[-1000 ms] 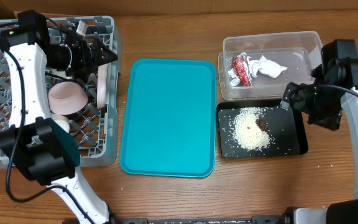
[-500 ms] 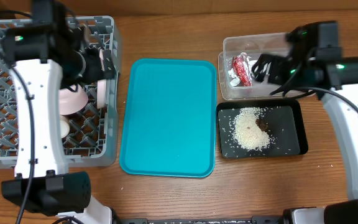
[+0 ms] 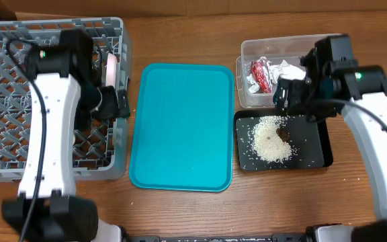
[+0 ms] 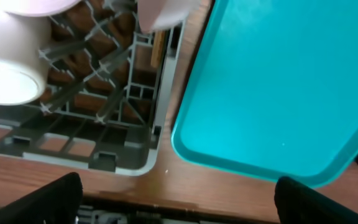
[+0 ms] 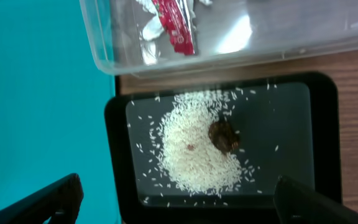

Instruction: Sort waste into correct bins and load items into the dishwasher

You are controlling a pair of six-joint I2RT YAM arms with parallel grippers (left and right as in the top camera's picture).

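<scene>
The grey dish rack [image 3: 19, 40] fills the left side. A pink plate [image 3: 111, 67] stands on edge in it. In the left wrist view, the white cup [image 4: 5, 81] and pink bowl [image 4: 36, 5] lie in the rack [image 4: 135, 158]. My left gripper [image 3: 116, 104] [image 4: 179, 205] is open and empty over the rack's right wall. The clear tub [image 3: 328, 47] holds the red wrapper [image 3: 261, 74] [image 5: 176, 31] and napkin [image 3: 291, 70]. The black tray [image 3: 314, 151] holds rice [image 3: 271, 141] [image 5: 197, 149] and a brown lump [image 5: 224, 135]. My right gripper [image 3: 286, 94] [image 5: 179, 202] is open above it. Chopsticks and the grey-green bowl are not visible.
A large teal tray [image 3: 180, 128] [image 4: 278, 87] lies bare between the rack and the bins; its edge also shows in the right wrist view [image 5: 36, 93]. Bare wooden table [image 3: 368, 195] runs along the front and to the right of the black tray.
My left arm swung from the rack's back to its right wall. My right arm moved from the table's right edge inward over the tub and black tray. Both grippers stayed empty.
</scene>
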